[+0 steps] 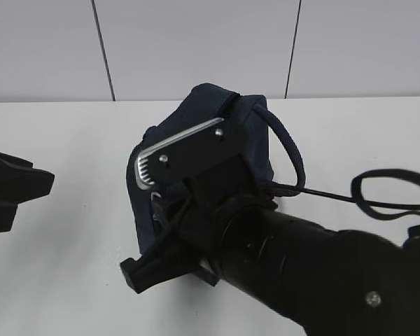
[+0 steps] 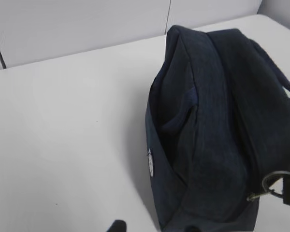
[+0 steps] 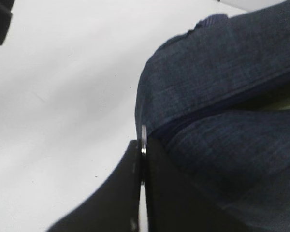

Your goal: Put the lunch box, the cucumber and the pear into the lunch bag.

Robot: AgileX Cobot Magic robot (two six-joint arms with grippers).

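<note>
Bag-side pinching is occupying the right gripper at the lower middle of its wrist view, its fingers clenching on the metal ring pull of the lunch bag, which is sitting mid-table. The left gripper is idling at the left edge; whether it is released, I cannot tell.

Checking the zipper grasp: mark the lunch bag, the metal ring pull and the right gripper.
lunch bag (image 2: 208,140): left wrist view, on its navy side panel.
metal ring pull (image 2: 273,183): left wrist view, on the ring beside the zipper's end.
right gripper (image 3: 142,159): right wrist view, between its closed fingertips, pinching a metal piece.
</note>
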